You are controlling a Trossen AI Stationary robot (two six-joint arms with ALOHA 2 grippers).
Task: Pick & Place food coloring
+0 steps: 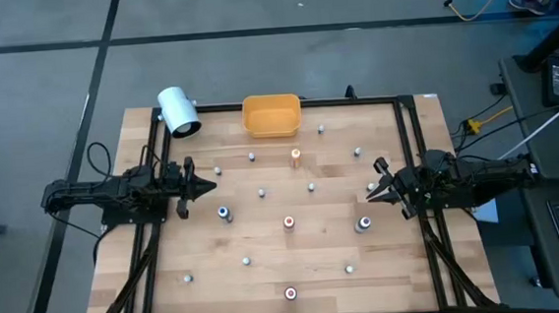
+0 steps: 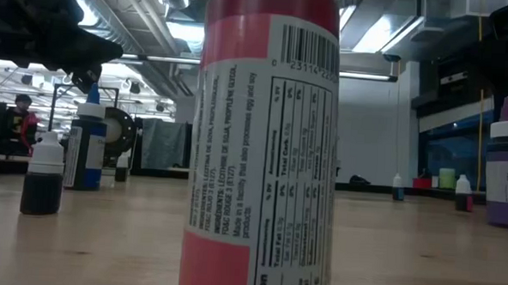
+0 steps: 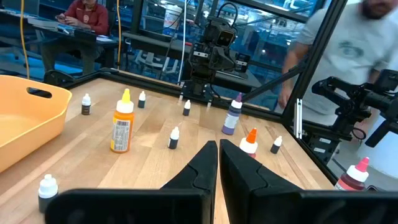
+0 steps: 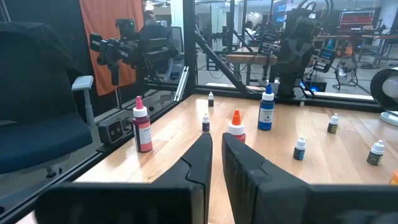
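Left tool [image 1: 206, 188]: fingers together, holding nothing, above the table's [image 1: 297, 264] left side, pointing across it.
Right tool [image 1: 374, 196]: fingers nearly together, a thin slit between them, holding nothing, above the right side, facing the left tool.
Bottles [image 1: 289, 222]: scattered over the table between the two tools, all upright as far as can be told; from above most are only small dots, caps barely readable.
Ahead of left tool: a yellow-capped bottle [image 3: 122, 129], a purple one [image 3: 232, 117], an orange-capped one [image 3: 250, 141] just beside the fingertips, several tiny white-capped ones farther off.
Ahead of right tool: a red bottle [image 4: 142, 126] off to one side, a blue one [image 4: 266, 109], an orange-capped one [image 4: 236, 126] near the fingertips.
Bin [image 1: 272, 116]: at the far edge, between the tools; its inside shows nothing.
White cylinder [image 1: 178, 111]: held up on a stand at the far corner beyond the left tool.
Low view: one red-labelled bottle [image 2: 263, 143] fills the middle, cap and base cut off, hiding the table behind it.
People: two beyond the table, partly cut off.
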